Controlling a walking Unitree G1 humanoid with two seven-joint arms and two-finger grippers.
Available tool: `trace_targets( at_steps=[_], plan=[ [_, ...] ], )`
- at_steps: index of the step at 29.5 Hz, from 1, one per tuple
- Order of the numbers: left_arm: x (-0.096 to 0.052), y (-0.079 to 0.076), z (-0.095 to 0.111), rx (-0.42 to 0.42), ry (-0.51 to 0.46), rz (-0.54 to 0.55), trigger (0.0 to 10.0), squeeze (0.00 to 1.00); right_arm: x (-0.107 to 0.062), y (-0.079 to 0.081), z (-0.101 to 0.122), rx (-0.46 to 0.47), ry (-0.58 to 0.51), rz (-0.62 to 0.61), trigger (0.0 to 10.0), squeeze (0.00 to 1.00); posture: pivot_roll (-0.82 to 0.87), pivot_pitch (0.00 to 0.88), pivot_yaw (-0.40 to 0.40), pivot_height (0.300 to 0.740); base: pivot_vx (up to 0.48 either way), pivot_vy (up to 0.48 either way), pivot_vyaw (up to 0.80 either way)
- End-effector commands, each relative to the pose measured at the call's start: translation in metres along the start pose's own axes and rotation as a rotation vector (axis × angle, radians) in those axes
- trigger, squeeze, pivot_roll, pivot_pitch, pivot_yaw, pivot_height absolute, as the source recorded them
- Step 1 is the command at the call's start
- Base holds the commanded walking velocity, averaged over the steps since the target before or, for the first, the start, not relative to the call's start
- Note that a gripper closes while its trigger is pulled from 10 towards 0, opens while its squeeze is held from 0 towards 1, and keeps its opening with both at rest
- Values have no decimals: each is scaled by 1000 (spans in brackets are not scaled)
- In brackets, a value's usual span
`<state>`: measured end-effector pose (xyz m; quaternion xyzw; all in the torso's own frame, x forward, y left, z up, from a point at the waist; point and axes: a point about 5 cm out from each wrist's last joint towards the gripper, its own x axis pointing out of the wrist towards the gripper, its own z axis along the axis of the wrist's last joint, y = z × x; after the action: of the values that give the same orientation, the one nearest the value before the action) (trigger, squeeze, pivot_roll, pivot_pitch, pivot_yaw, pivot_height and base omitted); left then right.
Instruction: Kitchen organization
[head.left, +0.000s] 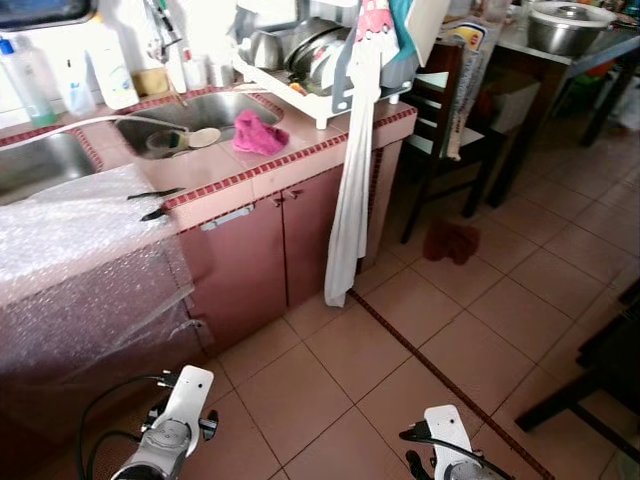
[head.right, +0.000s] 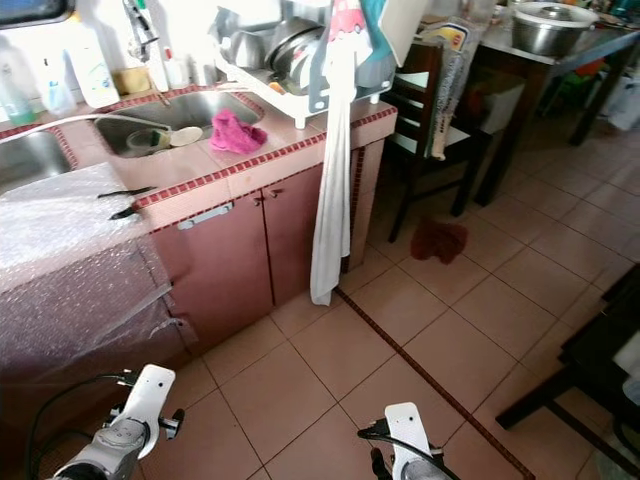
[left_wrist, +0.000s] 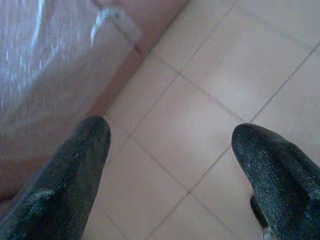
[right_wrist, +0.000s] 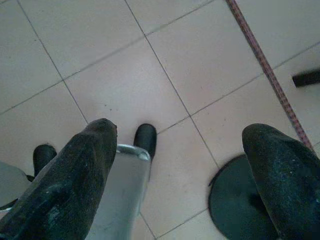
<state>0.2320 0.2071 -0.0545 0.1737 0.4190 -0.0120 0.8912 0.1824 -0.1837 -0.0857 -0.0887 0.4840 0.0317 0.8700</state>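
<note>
A pink-tiled kitchen counter (head.left: 262, 175) stands ahead to my left, with a steel sink (head.left: 215, 108) set in it. On the rim of the sink lies a pink cloth (head.left: 258, 132). A white dish rack (head.left: 318, 62) full of metal pots stands at the counter's right end, and a long white towel (head.left: 352, 200) hangs down from it. Two black-handled tools (head.left: 155, 203) lie at the edge of a bubble-wrap sheet (head.left: 70, 235). Both arms hang low over the floor. My left gripper (left_wrist: 170, 130) is open and holds nothing, and my right gripper (right_wrist: 179, 130) is the same.
Bottles (head.left: 108, 68) line the wall behind the sink. A dark wooden chair (head.left: 440, 105) and a table with a metal bowl (head.left: 566, 26) stand to the right. A dark red rag (head.left: 451, 240) lies on the tiled floor. Dark furniture legs (head.left: 590, 385) are at the near right.
</note>
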Motion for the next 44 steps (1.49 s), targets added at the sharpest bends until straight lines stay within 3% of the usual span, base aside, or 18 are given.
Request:
trace_targets(
  at_steps=[1,23,44],
  plan=[
    [0,4,2,15,-12,10,10000,0,1,1,5,-9,-12,4,10000,0,-8,0,31,740,0,0,-513],
    [2,0,17,48,-57,-5,10000,0,0,4,2,-9,-9,9,10000,0,-20,0,50,740,0,0,-120],
    [2,-1,23,56,-70,-10,10000,0,0,2,2,-7,-10,-14,10000,0,-27,0,57,740,0,-293,0]
  ],
)
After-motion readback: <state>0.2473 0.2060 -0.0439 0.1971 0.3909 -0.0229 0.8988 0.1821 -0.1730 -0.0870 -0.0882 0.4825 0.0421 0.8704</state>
